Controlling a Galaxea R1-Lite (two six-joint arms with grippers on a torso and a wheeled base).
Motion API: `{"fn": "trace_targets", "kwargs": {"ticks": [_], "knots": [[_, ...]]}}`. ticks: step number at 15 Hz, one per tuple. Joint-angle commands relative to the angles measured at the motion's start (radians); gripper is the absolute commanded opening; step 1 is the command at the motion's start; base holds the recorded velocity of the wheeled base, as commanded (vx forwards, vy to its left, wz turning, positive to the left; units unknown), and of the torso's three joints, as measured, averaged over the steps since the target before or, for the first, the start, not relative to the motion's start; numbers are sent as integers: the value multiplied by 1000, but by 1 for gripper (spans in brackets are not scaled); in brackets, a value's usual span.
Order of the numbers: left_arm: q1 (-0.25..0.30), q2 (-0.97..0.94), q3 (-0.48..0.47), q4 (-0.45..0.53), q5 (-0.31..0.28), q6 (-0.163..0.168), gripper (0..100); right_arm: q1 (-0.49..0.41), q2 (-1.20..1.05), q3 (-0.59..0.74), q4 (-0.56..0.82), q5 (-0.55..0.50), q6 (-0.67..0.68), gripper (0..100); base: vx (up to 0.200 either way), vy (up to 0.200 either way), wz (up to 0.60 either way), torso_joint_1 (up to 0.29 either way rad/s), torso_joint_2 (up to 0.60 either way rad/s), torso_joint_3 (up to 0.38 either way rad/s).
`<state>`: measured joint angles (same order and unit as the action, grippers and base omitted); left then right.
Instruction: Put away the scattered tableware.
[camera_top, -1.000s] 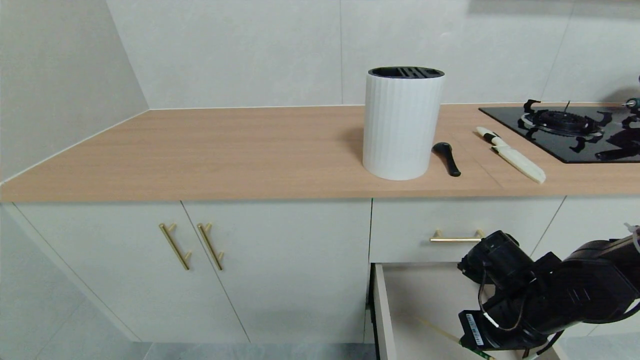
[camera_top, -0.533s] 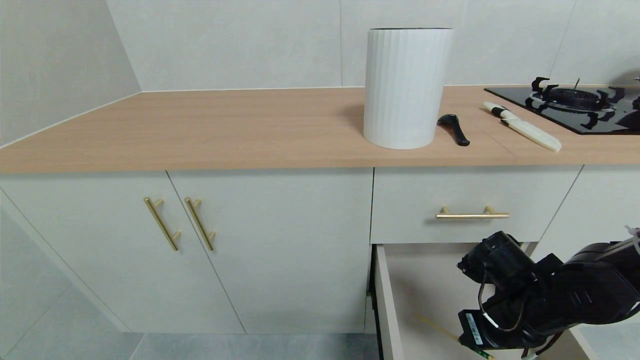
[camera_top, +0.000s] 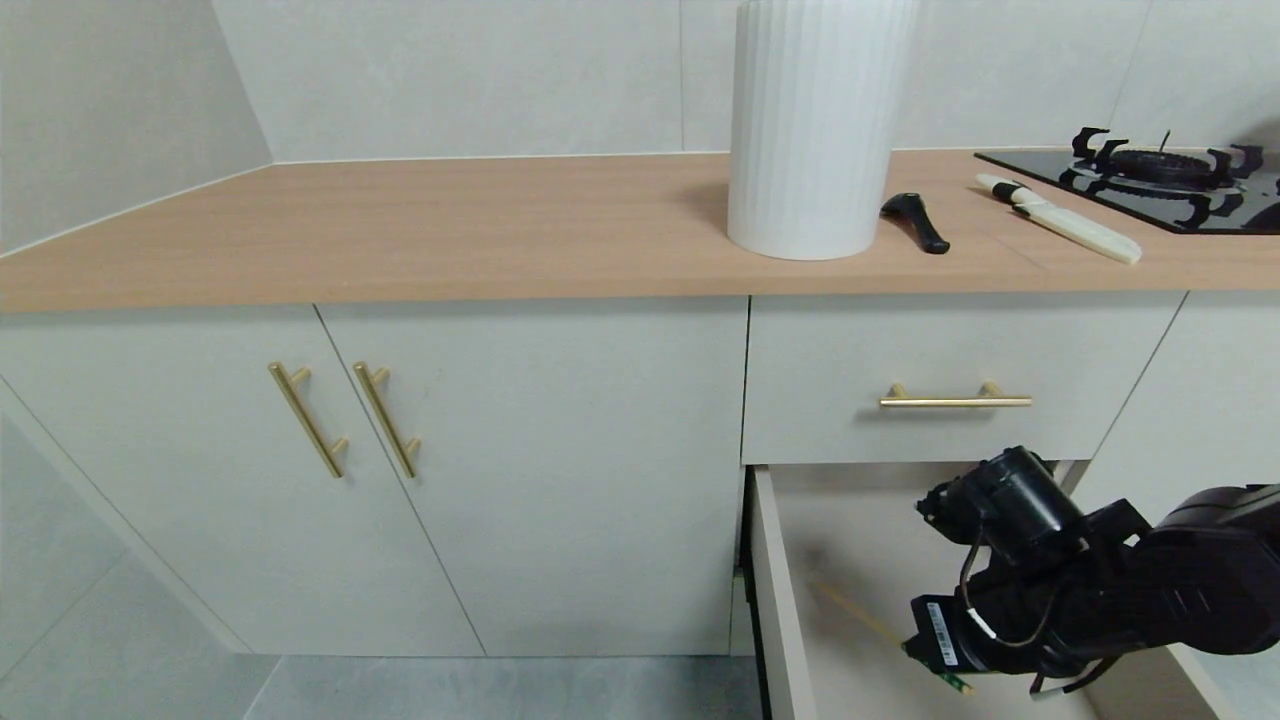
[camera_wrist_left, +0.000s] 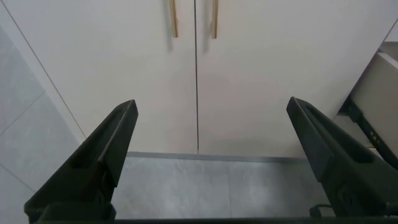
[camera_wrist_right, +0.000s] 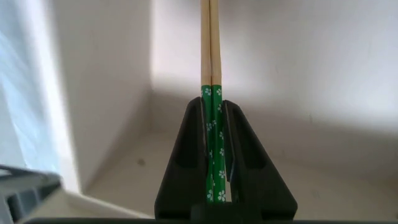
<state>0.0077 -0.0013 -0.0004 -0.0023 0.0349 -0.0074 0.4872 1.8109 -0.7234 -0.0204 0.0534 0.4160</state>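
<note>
Wooden counter (camera_top: 450, 230) above open drawer (camera_top: 772, 580), right hand (camera_wrist_right: 211, 107) clamped on chopsticks (camera_wrist_right: 210, 43) over it, left hand (camera_wrist_left: 211, 107) apart facing cabinet doors (camera_wrist_left: 261, 74)

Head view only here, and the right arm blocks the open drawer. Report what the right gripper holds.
Observer: The right gripper is shut on a pair of chopsticks with green flowered handles.
Operator: Say where their tips point.
Observer: Into the drawer, toward its inner walls; I cannot tell whether they touch anything.
Operator: Now report the left gripper.
Observer: The left gripper is open and empty, facing the double cupboard doors.
</note>
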Motion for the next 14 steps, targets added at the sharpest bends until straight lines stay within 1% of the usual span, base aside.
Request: {"fn": "trace_targets", "kwargs": {"ticks": [1, 2, 3, 5, 6, 9, 11, 14], "knots": [[0, 1, 0, -1, 0, 0, 100, 1, -15, 29, -42, -1, 0, 0, 0, 0, 0, 0, 0, 0], [0, 1, 0, -1, 0, 0, 100, 1, -2, 52, -144, -6, 0, 0, 0, 0, 0, 0, 0, 0], [0, 1, 0, -1, 0, 0, 100, -1, 21, 55, -200, -18, 0, 0, 0, 0, 0, 0, 0, 0], [0, 1, 0, -1, 0, 0, 100, 1, 87, 48, -289, -87, 0, 0, 0, 0, 0, 0, 0, 0], [0, 1, 0, -1, 0, 0, 100, 1, 116, 45, -320, -104, 1, 0, 0, 0, 0, 0, 0, 0], [0, 1, 0, -1, 0, 0, 100, 16, 272, 41, -458, -181, 60, 0, 0, 0, 0, 0, 0, 0], [2, 1, 0, -1, 0, 0, 100, 21, 340, 44, -518, -236, 61, 0, 0, 0, 0, 0, 0, 0], [0, 1, 0, -1, 0, 0, 100, 30, 407, 44, -526, -260, 58, 0, 0, 0, 0, 0, 0, 0]]}}
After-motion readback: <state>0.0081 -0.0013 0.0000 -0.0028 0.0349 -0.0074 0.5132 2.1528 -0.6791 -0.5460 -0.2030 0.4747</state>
